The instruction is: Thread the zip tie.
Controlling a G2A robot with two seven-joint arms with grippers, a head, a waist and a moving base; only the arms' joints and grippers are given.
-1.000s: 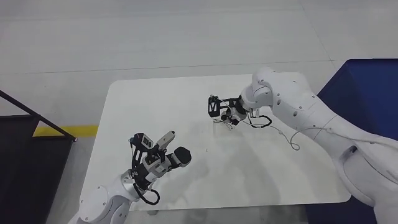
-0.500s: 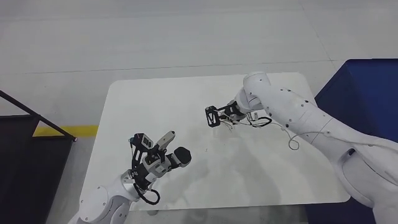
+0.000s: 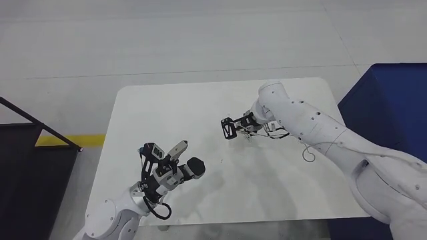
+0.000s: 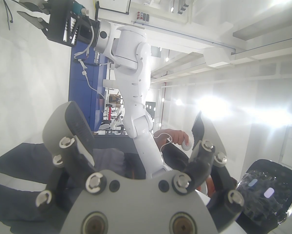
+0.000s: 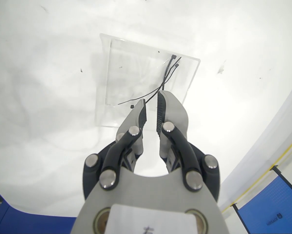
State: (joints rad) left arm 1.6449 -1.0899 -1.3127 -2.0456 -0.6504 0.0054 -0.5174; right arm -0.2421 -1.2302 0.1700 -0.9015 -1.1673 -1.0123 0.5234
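Well, start at the right gripper (image 5: pixel 151 104): its fingers (image 5: pixel 162 113) stand only a narrow slot apart, with nothing pinched between them; that slim opening suits, I judge, a thin strap rather than anything bulky. The tips hang just above the tail ends of the black zip ties (image 5: pixel 169 73); these lie crossed in a loose bunch, two heads pointing away from the tips and another right beside the left fingertip, inside a shallow clear tray (image 5: pixel 104 74); the tray keeps the strands together and lies flat near the middle of the tabletop (image 3: pixel 167 110), a little toward its far edge. Your left gripper (image 4: pixel 136 120) has its fingers (image 4: pixel 75 122) spread wide and empty; it sits above the near left part of the tabletop, well apart from the tray and turned toward the other arm, likely so that it can take the tie's other end for threading. You are at the pick-up step, as I read it; because the ties overlap, closing here may catch two at once; aim for a single tail.
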